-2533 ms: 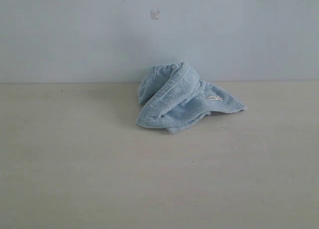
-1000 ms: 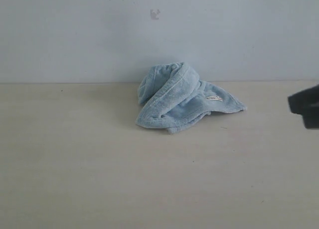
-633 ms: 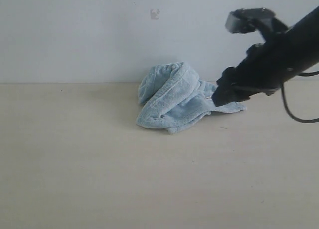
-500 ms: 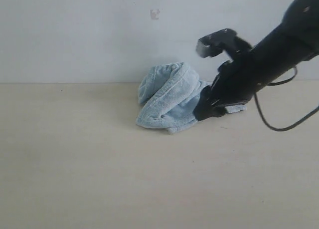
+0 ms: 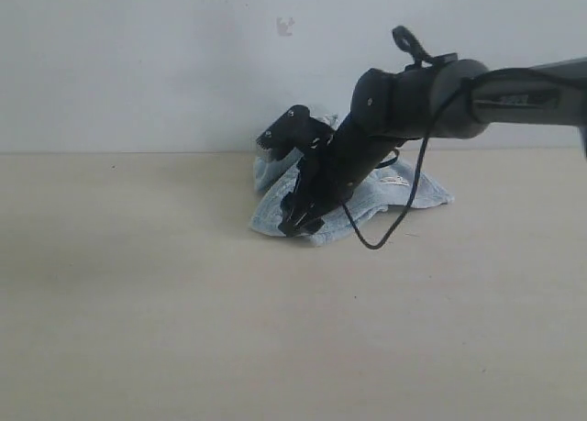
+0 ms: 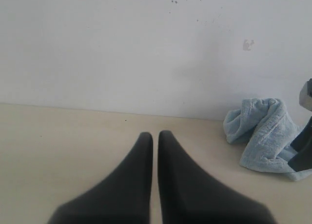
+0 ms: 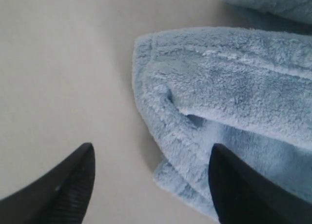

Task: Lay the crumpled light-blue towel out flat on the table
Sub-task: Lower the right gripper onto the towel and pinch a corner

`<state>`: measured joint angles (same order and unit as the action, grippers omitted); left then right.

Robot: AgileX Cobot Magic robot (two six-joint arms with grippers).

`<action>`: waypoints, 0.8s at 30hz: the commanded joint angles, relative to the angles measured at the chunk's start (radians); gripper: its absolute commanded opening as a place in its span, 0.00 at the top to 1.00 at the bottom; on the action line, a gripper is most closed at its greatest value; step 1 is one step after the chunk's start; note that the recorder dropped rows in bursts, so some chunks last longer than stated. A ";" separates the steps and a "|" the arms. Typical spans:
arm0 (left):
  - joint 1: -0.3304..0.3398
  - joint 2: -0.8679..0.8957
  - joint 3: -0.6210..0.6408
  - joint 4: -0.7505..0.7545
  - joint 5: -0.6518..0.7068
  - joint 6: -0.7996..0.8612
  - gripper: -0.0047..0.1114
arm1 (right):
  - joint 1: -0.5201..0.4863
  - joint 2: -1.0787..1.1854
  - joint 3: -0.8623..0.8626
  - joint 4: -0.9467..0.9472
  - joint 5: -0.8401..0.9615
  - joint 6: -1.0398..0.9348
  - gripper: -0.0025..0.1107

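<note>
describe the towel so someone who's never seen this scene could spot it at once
Take the wide beige table; near its far edge, before the pale wall, lies a crumpled heap. That is the towel: pale blue and fluffy with a hemmed border, soft against the hard black right gripper standing open over its hem.

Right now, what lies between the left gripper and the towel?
Only bare table lies between the left gripper and the towel; the left wrist view shows it.
</note>
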<state>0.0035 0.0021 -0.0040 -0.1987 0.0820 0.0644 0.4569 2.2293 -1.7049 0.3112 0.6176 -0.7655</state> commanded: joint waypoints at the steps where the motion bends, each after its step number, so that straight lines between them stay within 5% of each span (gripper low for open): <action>1: -0.004 -0.002 0.004 0.002 -0.010 -0.007 0.92 | 0.005 0.073 -0.087 -0.040 0.006 0.016 0.42; 14: -0.004 -0.002 0.004 0.002 -0.010 -0.007 0.92 | 0.016 0.169 -0.179 -0.060 -0.005 0.016 0.45; 24: -0.004 -0.002 0.004 0.002 -0.010 -0.007 0.92 | 0.016 0.175 -0.181 -0.060 -0.007 0.031 0.98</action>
<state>0.0035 0.0021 -0.0040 -0.1987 0.0782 0.0644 0.4713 2.4031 -1.8814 0.2506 0.6148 -0.7485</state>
